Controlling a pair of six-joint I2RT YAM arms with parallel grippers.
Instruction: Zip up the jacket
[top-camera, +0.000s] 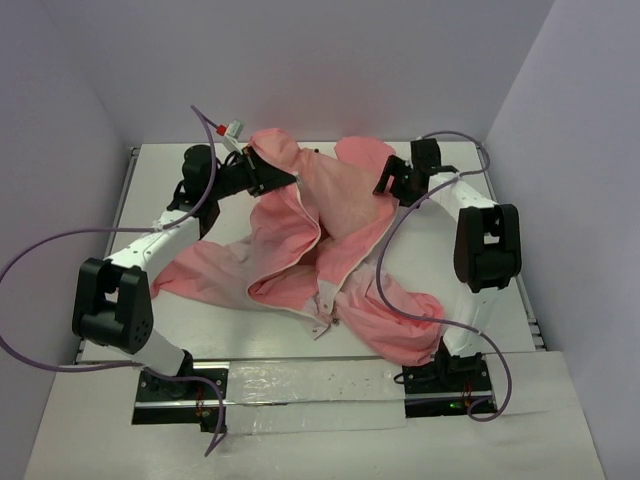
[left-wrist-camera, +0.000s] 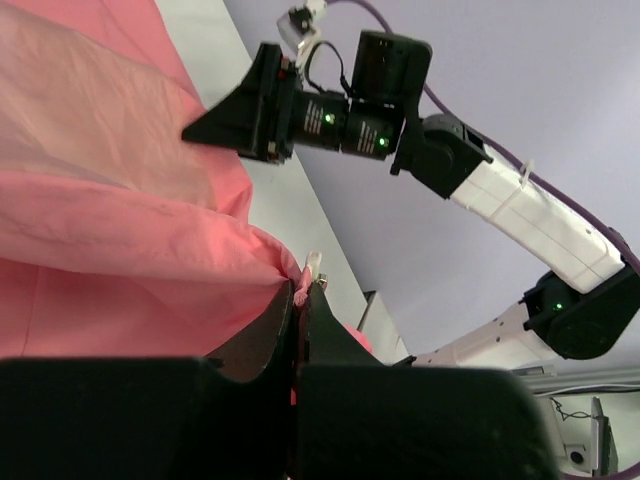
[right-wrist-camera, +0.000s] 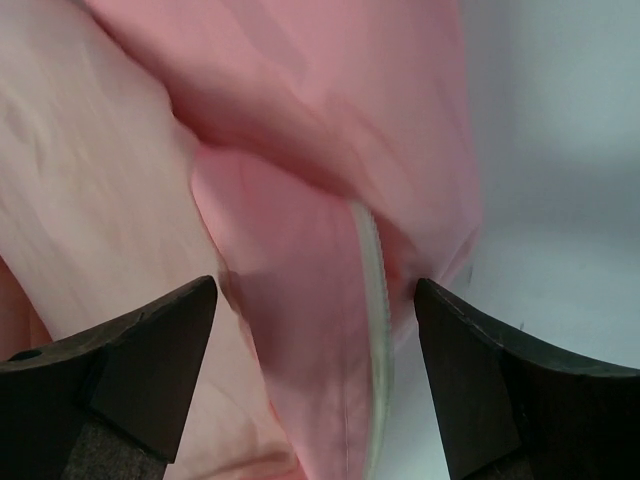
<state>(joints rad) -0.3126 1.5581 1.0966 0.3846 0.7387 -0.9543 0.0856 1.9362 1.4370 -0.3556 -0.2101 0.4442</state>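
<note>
Jacket (top-camera: 300, 250), salmon-pink, unzipped, heaped mid-frame on white table (top-camera: 425, 262), left gripper (left-wrist-camera: 303, 287) pinched on its upper-left edge, right gripper (right-wrist-camera: 315, 300) spread wide, straddling zipper (right-wrist-camera: 372, 300), upper right.

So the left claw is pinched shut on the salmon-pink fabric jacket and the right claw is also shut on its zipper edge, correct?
Not quite. The right claw is open, its fingers spread either side of the light-coloured zipper strip of the salmon-pink fabric jacket, as the right wrist view shows. The left claw is indeed pinched shut on the jacket.
</note>
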